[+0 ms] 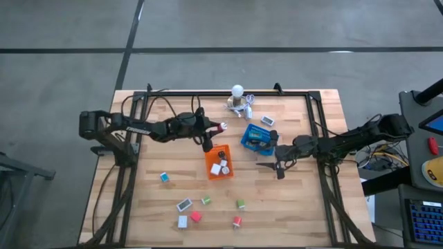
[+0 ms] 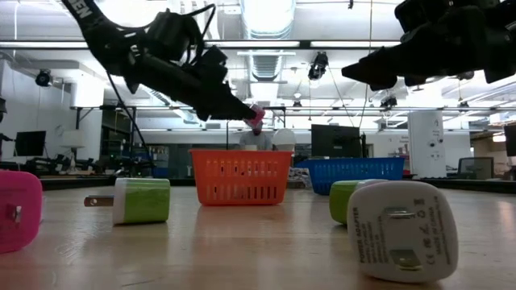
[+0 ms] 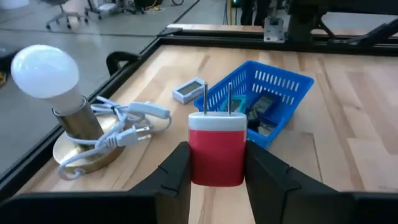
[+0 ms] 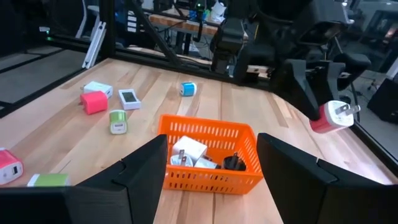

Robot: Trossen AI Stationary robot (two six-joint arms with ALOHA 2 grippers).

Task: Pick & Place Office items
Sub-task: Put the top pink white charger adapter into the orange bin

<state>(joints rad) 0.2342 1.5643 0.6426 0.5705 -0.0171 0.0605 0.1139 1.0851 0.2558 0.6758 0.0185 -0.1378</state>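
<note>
Big workshop with a wooden table (image 1: 297, 200) in the middle, chargers scattered toward the lower centre of the overhead shot. The left gripper (image 3: 216, 163) is clamped on a red-and-white charger (image 3: 216, 149), prongs sticking up, hanging just up-left of the orange tray (image 1: 219, 163), so this looks like the carry step; next it needs to swing over that tray and let go, probably. The right gripper (image 4: 208, 163) hovers by the blue tray (image 1: 259, 138), fingers spread wide, holding nothing.
</note>
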